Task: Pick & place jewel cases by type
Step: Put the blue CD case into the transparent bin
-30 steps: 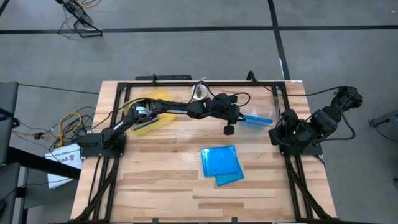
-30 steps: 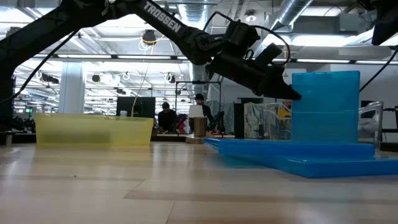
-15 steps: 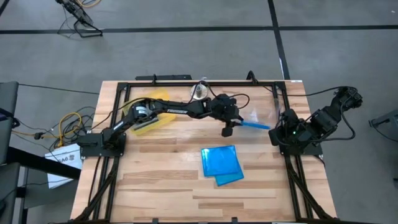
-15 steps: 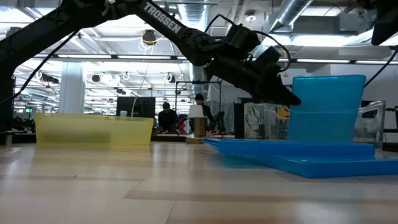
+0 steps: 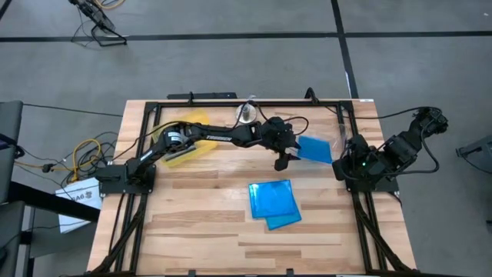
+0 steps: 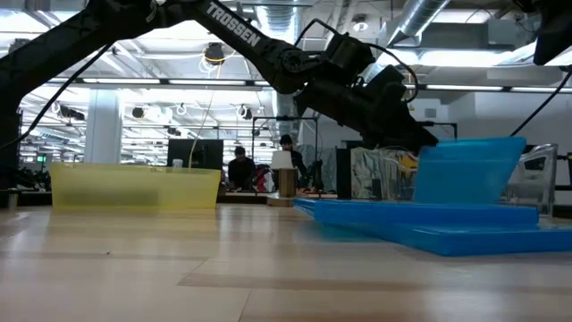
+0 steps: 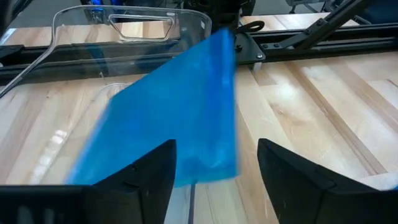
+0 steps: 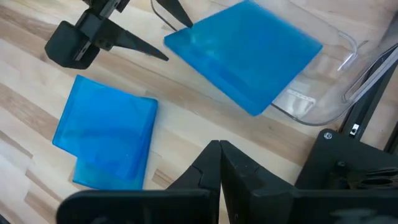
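Observation:
A bright blue jewel case [image 8: 245,56] lies tilted over the near rim of the clear bin [image 8: 323,93] at the table's far right; it is blurred in the left wrist view [image 7: 180,112]. My left gripper [image 7: 216,146] is open. Its fingers stand on either side of the case's nearest corner without touching it [image 5: 296,151]. Two more blue jewel cases [image 5: 273,204] lie flat and overlapping on the table's middle. My right gripper [image 8: 219,146] is shut and waits above the right edge.
A yellow translucent tray [image 5: 188,131] stands at the far left, under my left arm. Black frame rails [image 5: 254,101] run along the table's far edge and sides. People sit in the room behind the table [image 6: 239,165].
My left gripper has opened and rolled at the wrist, staying in place, and has let go of the blue case. The case, which stood upright on its edge, has tipped over toward the clear bin and now lies slanted and lower.

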Robot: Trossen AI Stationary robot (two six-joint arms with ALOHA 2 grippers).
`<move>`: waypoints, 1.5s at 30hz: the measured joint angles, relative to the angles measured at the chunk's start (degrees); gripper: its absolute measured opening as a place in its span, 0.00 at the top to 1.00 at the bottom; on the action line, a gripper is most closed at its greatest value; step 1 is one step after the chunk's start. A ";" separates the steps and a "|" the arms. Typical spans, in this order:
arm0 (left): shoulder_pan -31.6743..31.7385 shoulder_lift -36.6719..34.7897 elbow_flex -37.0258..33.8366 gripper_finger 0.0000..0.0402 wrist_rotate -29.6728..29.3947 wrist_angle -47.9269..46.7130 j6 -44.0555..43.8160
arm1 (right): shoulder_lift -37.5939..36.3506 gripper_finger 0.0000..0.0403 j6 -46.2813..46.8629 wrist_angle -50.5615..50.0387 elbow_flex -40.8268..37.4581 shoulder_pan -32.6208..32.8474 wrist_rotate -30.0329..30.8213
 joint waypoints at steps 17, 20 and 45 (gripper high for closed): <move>2.22 -1.36 5.20 0.44 2.52 -6.13 -9.96 | -0.04 1.00 -0.46 0.00 0.00 0.00 0.98; 2.88 -1.18 8.10 0.44 5.20 -10.88 -11.29 | -0.04 1.00 -0.45 0.00 0.00 0.00 1.04; 2.98 -5.98 27.91 0.44 16.14 -52.00 -28.07 | -0.02 1.00 1.51 7.38 0.02 0.00 0.03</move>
